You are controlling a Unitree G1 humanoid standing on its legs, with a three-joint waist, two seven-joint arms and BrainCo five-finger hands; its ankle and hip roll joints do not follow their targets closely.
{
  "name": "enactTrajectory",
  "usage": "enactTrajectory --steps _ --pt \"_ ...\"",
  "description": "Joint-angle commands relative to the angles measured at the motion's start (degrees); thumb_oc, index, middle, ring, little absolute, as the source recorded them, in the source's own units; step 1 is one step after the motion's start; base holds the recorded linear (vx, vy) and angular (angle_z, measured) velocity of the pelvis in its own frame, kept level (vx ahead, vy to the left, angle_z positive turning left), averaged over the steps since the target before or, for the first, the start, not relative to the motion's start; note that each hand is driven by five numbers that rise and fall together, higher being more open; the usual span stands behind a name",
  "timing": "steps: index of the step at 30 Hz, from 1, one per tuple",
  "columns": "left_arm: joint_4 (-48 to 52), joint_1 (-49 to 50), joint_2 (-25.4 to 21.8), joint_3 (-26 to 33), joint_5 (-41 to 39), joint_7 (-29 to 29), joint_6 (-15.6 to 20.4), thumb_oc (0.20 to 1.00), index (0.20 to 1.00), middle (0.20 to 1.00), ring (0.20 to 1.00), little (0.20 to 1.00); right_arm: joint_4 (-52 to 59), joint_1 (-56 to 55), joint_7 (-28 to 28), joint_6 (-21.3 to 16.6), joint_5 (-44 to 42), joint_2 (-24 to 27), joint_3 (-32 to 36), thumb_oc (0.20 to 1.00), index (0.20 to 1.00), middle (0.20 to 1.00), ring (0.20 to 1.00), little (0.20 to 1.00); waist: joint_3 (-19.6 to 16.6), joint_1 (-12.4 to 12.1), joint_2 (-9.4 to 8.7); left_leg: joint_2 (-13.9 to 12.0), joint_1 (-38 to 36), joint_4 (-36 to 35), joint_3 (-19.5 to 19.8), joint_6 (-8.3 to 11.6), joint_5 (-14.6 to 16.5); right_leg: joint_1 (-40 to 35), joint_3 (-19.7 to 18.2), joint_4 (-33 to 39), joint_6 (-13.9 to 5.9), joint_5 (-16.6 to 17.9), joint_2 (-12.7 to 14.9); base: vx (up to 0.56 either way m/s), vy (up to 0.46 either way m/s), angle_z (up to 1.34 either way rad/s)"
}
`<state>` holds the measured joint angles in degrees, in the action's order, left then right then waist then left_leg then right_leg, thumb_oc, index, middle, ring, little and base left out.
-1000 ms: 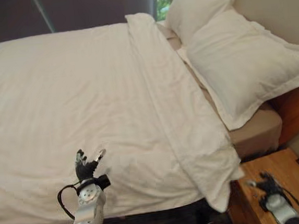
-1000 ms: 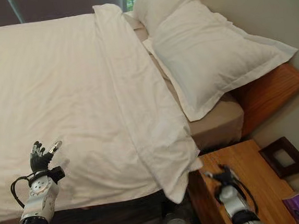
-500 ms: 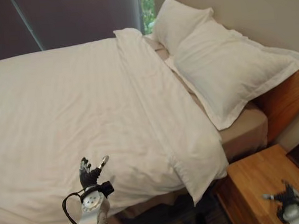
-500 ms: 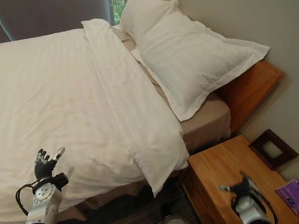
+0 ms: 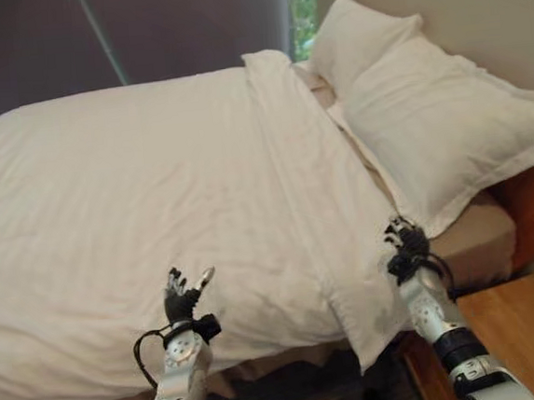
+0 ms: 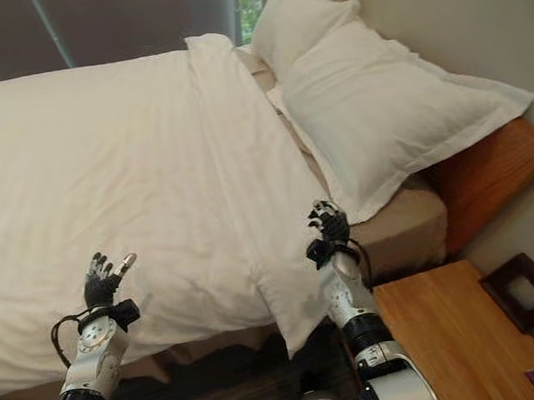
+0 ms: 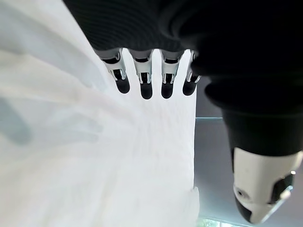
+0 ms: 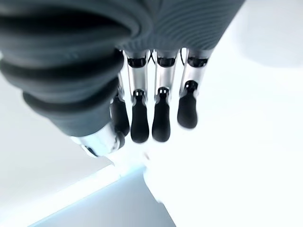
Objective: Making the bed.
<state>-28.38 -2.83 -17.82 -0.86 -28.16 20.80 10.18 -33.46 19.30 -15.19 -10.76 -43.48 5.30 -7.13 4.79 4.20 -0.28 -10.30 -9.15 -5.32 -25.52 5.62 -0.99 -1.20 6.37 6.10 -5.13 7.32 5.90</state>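
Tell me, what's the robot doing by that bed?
It is making the bed. The white duvet is already spread over the mattress, with a folded band near two pillows at the head. The left hand hovers open over the duvet's near edge. The right hand is raised, fingers closing, by the corner of the duvet that hangs beside a wooden nightstand. Neither hand holds anything.
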Motion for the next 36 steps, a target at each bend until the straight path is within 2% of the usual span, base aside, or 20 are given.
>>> enactTrajectory --steps 1,7,12,13,14,15,16,18,22,25,29,30,31,32,33,34,36 --pt "-1.1 -7.6 -3.7 0.8 -3.7 -0.8 5.1 1.0 1.0 1.0 1.0 1.0 -2.6 9.0 1.2 -5.2 -5.5 -1.1 1.9 0.2 0.2 0.2 0.2 0.2 3.4 0.8 -2.2 -1.9 3.3 0.3 4.0 1.46 -2.6 -7.9 2.9 -1.1 -1.98 -10.5 1.7 0.01 -0.018 0.15" --pt "-4.1 -10.5 -4.7 -1.1 -4.7 -2.0 5.3 1.0 1.0 1.0 1.0 1.0 -9.4 12.1 2.1 -4.4 -7.5 -4.0 0.6 0.2 0.2 0.2 0.2 0.2 5.4 -1.2 -1.54 -2.3 5.6 0.3 5.2 2.06 -3.7 -6.7 4.3 -1.1 -1.76 -10.5 1.2 -0.01 -0.033 0.14" --pt "-5.5 -9.5 -4.8 -0.9 -4.9 -3.0 5.1 1.0 1.0 1.0 1.0 1.0 -14.0 8.9 3.4 -2.5 -7.7 -4.8 0.8 0.2 0.2 0.2 0.2 0.2 5.9 -1.2 -0.93 -2.2 6.0 0.3 5.5 2.21 -3.9 -6.6 4.6 -1.1 -1.82 -10.5 1.1 -0.01 -0.027 0.09" --pt "-7.0 -8.8 -4.4 0.0 -5.5 -4.3 5.2 1.0 1.0 1.0 1.0 1.0 -21.9 3.4 4.3 0.0 -9.4 -4.1 5.2 0.2 0.2 0.2 0.2 0.2 7.8 -0.4 0.61 -1.8 6.3 0.3 5.4 2.34 -3.9 -6.0 4.6 -1.1 -2.17 -10.5 1.4 -0.07 -0.021 -0.03" --pt "-7.0 -8.9 -4.4 0.0 -5.5 -4.3 5.2 1.0 1.0 1.0 1.0 1.0 -22.0 3.5 4.4 0.0 -9.4 -4.0 5.3 0.2 0.2 0.2 0.2 0.2 7.7 -0.4 0.7 -1.9 6.5 0.3 5.4 2.33 -4.1 -5.8 4.5 -1.1 -2.1 -10.3 1.3 -0.09 0.008 0.02" --pt "-7.2 -7.9 -4.0 0.9 -6.6 -5.7 5.3 1.0 1.0 1.0 1.0 1.0 -27.3 0.6 4.1 1.4 -9.5 -2.5 9.0 0.2 0.2 0.2 0.2 0.2 8.6 0.7 2.2 -1.5 6.5 0.3 5.0 2.34 -3.8 -5.3 4.2 -1.1 -2.4 -10.3 1.8 -0.04 0.024 0.05" --pt "-7.2 -7.9 -3.9 0.9 -6.6 -5.7 5.3 1.0 1.0 1.0 1.0 1.0 -27.4 0.7 4.2 1.4 -9.5 -2.4 9.0 0.2 0.2 0.2 0.2 0.2 8.5 0.6 2.33 -1.6 6.8 0.3 4.9 2.33 -4.0 -4.9 4.1 -1.1 -2.3 -10.1 1.6 -0.03 0.059 0.03" --pt "-7.1 -6.8 -3.0 1.9 -7.4 -5.9 5.4 1.0 1.0 1.0 1.0 1.0 -30.7 -1.7 2.9 2.1 -8.3 -0.7 12.7 0.2 0.2 0.2 0.2 0.2 8.9 2.2 4.22 -1.4 6.5 0.3 4.1 2.29 -3.7 -4.5 3.7 -1.1 -2.58 -10.1 2.0 -0.01 0.094 -0.04" --pt "-8.0 -5.7 -3.0 5.3 -9.5 -5.9 5.5 1.0 1.0 1.0 1.0 1.0 -33.7 -8.1 1.4 2.6 -7.1 5.6 21.8 0.2 0.2 0.2 0.2 0.2 9.1 6.7 6.78 -1.1 5.5 0.3 2.1 2.19 -2.6 -4.0 1.9 -1.1 -3.2 -10.2 2.6 0.04 0.103 -0.08" --pt "-9.0 -5.4 -4.3 7.8 -11.0 -5.8 5.4 1.0 1.0 1.0 1.0 1.0 -35.2 -13.3 0.0 3.2 -6.2 11.4 28.3 0.2 0.2 0.2 0.2 0.2 8.4 10.1 6.58 -1.1 4.4 0.3 0.4 2.06 -1.5 -3.8 1.0 -1.1 -3.59 -10.5 2.8 0.06 0.04 -0.37" --pt "-8.1 -5.9 -5.0 8.0 -10.1 -5.8 5.0 1.0 1.0 1.0 1.0 1.0 -33.1 -17.1 0.1 3.9 -2.4 16.3 30.4 0.2 0.2 0.2 0.2 0.2 7.1 12.0 4.83 -1.2 3.4 0.3 -1.3 1.89 -0.9 -3.6 0.1 -1.1 -3.8 -10.0 2.8 0.01 0.0 -0.34" --pt "-6.1 -6.3 -4.7 7.3 -8.3 -5.4 4.9 1.0 1.0 1.0 1.0 1.0 -27.1 -17.4 0.1 3.3 0.3 16.9 28.4 0.426 0.426 0.426 0.426 0.426 6.6 12.2 3.8 -1.3 3.2 0.3 -1.5 1.82 -0.9 -3.6 0.0 -1.1 -3.83 -9.7 2.7 -0.05 -0.011 -0.42" --pt "-5.1 -6.7 -4.7 6.9 -7.1 -5.0 4.8 1.0 1.0 1.0 1.0 1.0 -22.5 -17.0 0.1 2.9 1.7 16.9 26.9 1.0 1.0 1.0 1.0 1.0 6.3 12.2 3.31 -1.2 3.1 0.3 -1.6 1.81 -1.0 -3.5 -0.1 -1.1 -3.84 -9.5 2.7 -0.04 -0.006 -0.21" --pt "-5.0 -6.6 -4.7 6.9 -7.0 -5.0 4.7 1.0 1.0 1.0 1.0 1.0 -22.3 -17.1 -0.1 3.0 1.8 16.7 26.8 1.0 1.0 1.0 1.0 1.0 6.3 12.2 3.28 -1.2 3.1 0.3 -1.6 1.81 -1.0 -3.5 -0.2 -1.1 -3.85 -9.5 2.7 -0.06 -0.009 -0.17" --pt "-3.3 -8.0 -4.6 6.0 -4.6 -3.7 4.8 1.0 1.0 1.0 1.0 1.0 -13.7 -16.2 0.5 2.6 6.2 17.1 22.6 1.0 1.0 1.0 1.0 1.0 5.7 12.0 2.34 -1.3 3.0 0.3 -1.8 1.8 -1.1 -3.5 -0.3 -1.1 -3.81 -9.2 2.6 -0.04 -0.011 -0.16" --pt "-3.3 -8.0 -4.6 6.0 -4.6 -3.6 4.8 1.0 1.0 1.0 1.0 1.0 -13.5 -16.3 0.3 2.7 6.3 17.0 22.6 1.0 1.0 1.0 1.0 1.0 5.7 12.0 2.3 -1.3 3.0 0.3 -1.8 1.79 -1.1 -3.5 -0.3 -1.1 -3.82 -9.2 2.6 -0.07 -0.02 -0.12" --pt "-1.2 -9.1 -4.8 5.9 -2.9 -2.0 5.0 1.0 1.0 1.0 1.0 1.0 -5.1 -15.1 1.5 1.8 9.9 16.8 17.8 1.0 1.0 1.0 1.0 1.0 4.9 11.4 1.27 -1.4 2.9 0.3 -1.6 1.71 -1.1 -3.5 -0.4 -1.1 -3.67 -9.0 2.5 -0.06 -0.015 -0.05"
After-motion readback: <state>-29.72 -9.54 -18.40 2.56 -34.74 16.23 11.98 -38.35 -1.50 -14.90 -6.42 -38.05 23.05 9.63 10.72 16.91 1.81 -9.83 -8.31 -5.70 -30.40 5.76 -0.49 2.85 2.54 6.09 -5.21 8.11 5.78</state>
